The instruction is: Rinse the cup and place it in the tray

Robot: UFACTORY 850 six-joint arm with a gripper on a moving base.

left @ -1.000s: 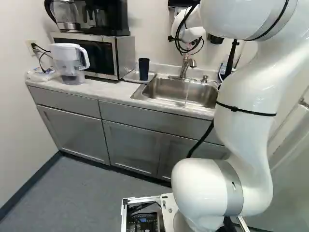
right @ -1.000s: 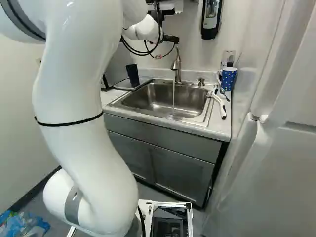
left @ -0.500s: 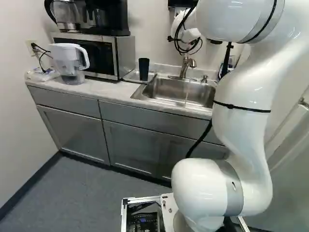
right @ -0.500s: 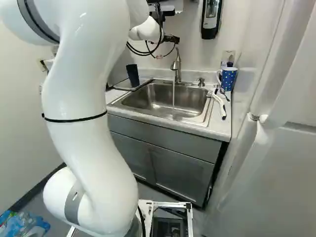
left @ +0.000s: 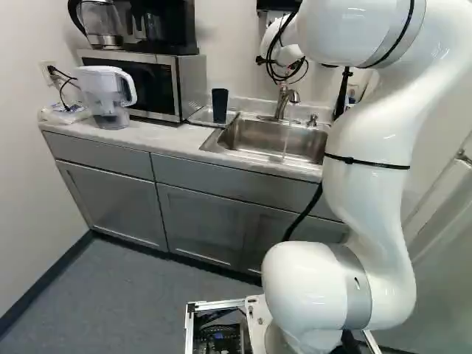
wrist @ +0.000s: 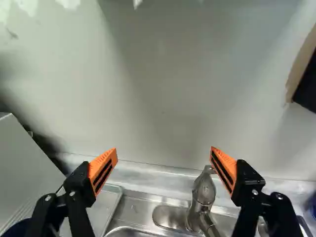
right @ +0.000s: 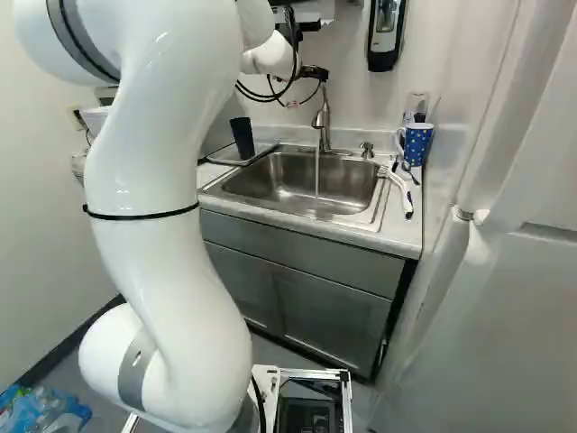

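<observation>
Beyond the arm's wrist, a black part of my gripper [right: 313, 71] shows near the wall above the faucet [right: 322, 119]. In the wrist view the gripper [wrist: 164, 155] is open, its orange pads wide apart with nothing between them. A dark cup [left: 220, 105] stands upright on the metal tray [left: 198, 118] left of the sink; its dark edge [wrist: 17, 228] shows beside one finger's base. The tray [wrist: 109, 201] lies below that finger. Water runs from the faucet [wrist: 203, 190] into the sink [right: 288, 185]. A blue dotted mug [right: 417, 144] stands right of the sink.
Left of the tray are a microwave [left: 179, 85] with a coffee maker [left: 169, 26] on top and a water pitcher [left: 108, 96]. A white-handled brush [right: 399, 191] lies by the mug. A soap dispenser [right: 385, 34] hangs on the wall.
The arm's upper links have swung left in the left base view and right in the right base view. The wrist has shifted slightly. Base, cup, tray and mug have stayed put.
</observation>
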